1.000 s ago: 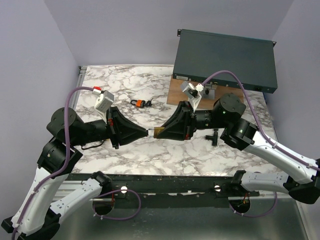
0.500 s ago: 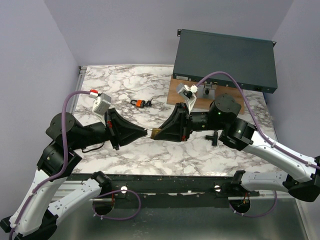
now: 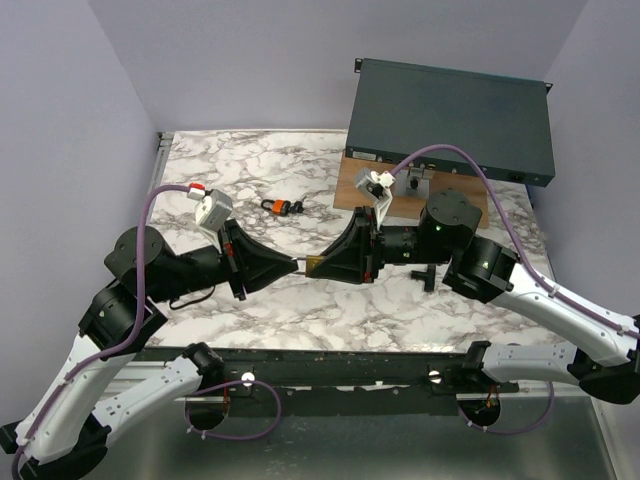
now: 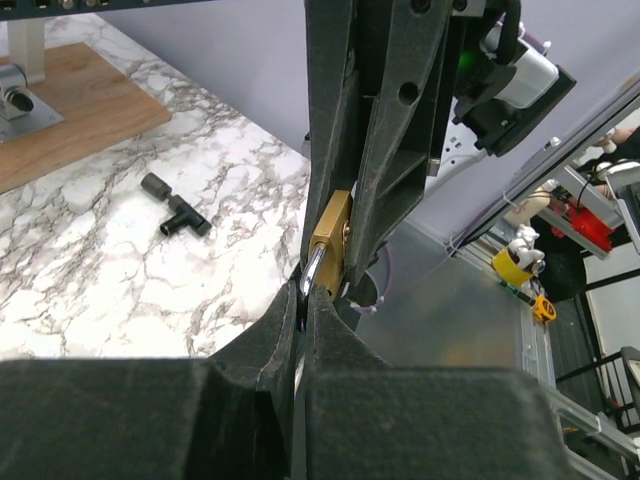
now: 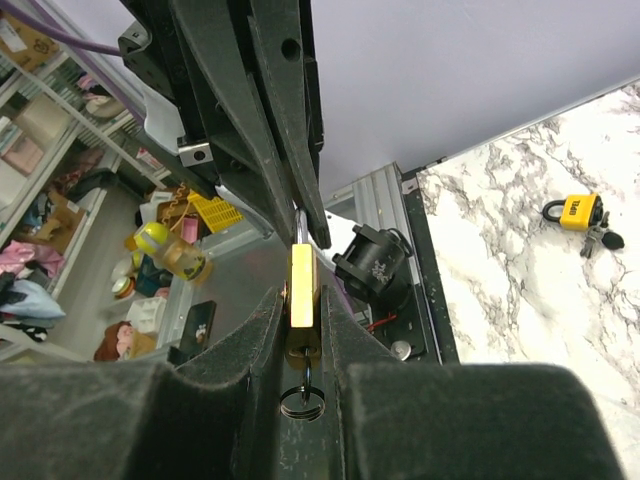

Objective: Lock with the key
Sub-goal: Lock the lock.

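A brass padlock (image 3: 318, 264) hangs in the air above the table's middle, between the two grippers. My right gripper (image 5: 303, 300) is shut on the padlock's body (image 5: 301, 285). A key ring (image 5: 302, 403) hangs from the lock's keyhole end between the fingers. The key itself is mostly hidden there. My left gripper (image 4: 303, 295) is shut on the steel shackle (image 4: 312, 275), tip to tip with the right gripper (image 3: 324, 265). The brass body (image 4: 330, 240) shows just beyond the left gripper (image 3: 293, 266).
A yellow padlock with keys (image 3: 281, 207) lies on the marble top at the back left. A black T-shaped fitting (image 4: 176, 213) lies near the right arm. A wooden board with a metal fixture (image 3: 400, 190) and a dark rack unit (image 3: 450, 120) stand at the back right.
The left arm has shifted a little. The right wrist has turned slightly. Both grips hold, and the meeting point stays about where it was.
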Robot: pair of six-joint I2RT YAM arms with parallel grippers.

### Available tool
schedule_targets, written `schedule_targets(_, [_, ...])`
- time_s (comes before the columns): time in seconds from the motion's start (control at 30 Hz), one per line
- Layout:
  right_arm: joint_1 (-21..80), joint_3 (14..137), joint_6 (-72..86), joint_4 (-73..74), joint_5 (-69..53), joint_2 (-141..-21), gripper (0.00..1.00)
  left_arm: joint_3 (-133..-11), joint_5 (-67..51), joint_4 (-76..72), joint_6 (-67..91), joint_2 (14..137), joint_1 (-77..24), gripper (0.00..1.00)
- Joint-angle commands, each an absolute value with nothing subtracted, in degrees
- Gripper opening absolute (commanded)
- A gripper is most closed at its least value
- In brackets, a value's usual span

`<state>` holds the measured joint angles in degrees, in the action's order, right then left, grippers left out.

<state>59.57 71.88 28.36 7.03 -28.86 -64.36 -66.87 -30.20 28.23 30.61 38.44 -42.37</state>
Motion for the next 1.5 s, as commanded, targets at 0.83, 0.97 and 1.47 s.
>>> schedule_targets(0.83, [65.1,81.0,21.6,14.6,-2.5,-75.1,0.01,-74.9,-6.6,36.1,37.5,48.1,-56.1,0.0])
schedule_targets(0.97, [65.9,81.8,21.5,15.6,-0.8,-76.9,0.01,-75.1,-7.2,34.5,38.3,48.5,-56.6,0.0])
schedule_targets(1.47, [66.1,82.7,22.2,16.6,1.2,-79.7,0.01,-73.3,-14.2,25.8,41.9,48.2,-57.8,0.0])
